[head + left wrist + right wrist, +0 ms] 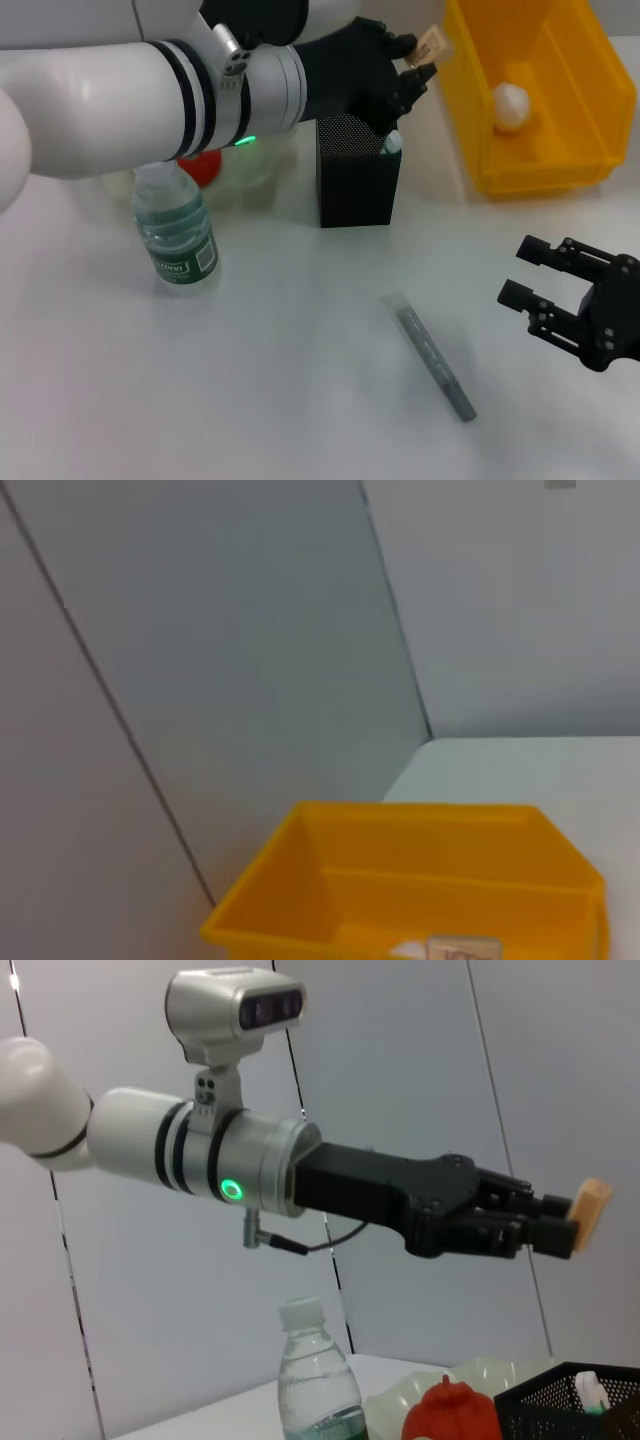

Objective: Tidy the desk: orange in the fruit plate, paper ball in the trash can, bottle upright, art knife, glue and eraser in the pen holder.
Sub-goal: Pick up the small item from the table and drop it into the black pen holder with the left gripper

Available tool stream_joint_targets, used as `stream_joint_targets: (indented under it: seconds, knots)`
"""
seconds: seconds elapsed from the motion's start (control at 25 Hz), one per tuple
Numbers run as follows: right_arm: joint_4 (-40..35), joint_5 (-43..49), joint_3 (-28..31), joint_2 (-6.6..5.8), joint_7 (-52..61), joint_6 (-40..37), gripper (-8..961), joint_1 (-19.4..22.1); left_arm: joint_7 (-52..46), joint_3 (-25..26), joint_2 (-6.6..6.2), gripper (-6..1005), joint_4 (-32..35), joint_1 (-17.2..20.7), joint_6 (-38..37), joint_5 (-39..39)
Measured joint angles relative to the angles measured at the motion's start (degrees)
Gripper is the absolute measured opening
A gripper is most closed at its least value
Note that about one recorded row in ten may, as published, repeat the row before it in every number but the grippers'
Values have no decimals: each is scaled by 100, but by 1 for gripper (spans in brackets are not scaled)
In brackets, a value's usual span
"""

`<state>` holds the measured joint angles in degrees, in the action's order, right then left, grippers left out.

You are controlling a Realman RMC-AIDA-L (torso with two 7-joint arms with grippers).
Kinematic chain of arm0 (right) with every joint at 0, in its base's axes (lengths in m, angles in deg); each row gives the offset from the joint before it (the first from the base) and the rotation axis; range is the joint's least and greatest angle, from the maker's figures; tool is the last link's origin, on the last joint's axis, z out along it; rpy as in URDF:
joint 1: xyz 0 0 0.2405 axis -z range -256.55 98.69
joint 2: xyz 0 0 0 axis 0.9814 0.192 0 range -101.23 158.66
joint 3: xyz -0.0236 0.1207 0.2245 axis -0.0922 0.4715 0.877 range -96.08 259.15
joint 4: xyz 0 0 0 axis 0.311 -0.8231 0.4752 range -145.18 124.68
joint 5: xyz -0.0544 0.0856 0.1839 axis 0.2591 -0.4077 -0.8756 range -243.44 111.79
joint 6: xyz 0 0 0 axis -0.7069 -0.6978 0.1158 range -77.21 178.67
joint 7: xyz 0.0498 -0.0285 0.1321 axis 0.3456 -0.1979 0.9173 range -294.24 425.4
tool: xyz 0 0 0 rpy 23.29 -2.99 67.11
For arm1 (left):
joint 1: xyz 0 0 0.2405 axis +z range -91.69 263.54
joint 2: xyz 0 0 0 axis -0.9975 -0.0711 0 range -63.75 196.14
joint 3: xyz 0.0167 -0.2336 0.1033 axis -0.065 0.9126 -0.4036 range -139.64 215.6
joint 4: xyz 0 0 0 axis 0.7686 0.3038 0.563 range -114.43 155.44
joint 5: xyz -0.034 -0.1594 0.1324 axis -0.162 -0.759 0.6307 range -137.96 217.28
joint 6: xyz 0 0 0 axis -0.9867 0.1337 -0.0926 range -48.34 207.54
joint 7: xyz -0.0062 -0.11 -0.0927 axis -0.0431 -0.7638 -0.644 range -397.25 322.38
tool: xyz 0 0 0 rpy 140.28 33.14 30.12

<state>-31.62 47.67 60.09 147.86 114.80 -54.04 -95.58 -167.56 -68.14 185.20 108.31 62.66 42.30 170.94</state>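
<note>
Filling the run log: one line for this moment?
left gripper: holds eraser above pen holder | right gripper: open, idle | art knife: on desk

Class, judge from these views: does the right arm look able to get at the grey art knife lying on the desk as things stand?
Probably yes. The right gripper hovers open just beside the art knife, which lies flat on bare table with nothing between them. The left gripper is busy far off, holding the eraser above the pen holder.
</note>
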Motion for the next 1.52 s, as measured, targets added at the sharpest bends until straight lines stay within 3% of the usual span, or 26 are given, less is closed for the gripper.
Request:
stream_joint_targets:
  seconds: [0.48,1.0,1.52]
  knots:
    - [20,-14,0,3,-1,22,570,-5,-86,69,2,264,-409,5,115,-42]
    - [20,-15,0,-2,-22,41,570,-48,67,82,-20,262,-343,79,159,-961]
    - [19,-7,0,-6,-26,42,570,-58,163,24,-26,261,-724,-13,514,-823]
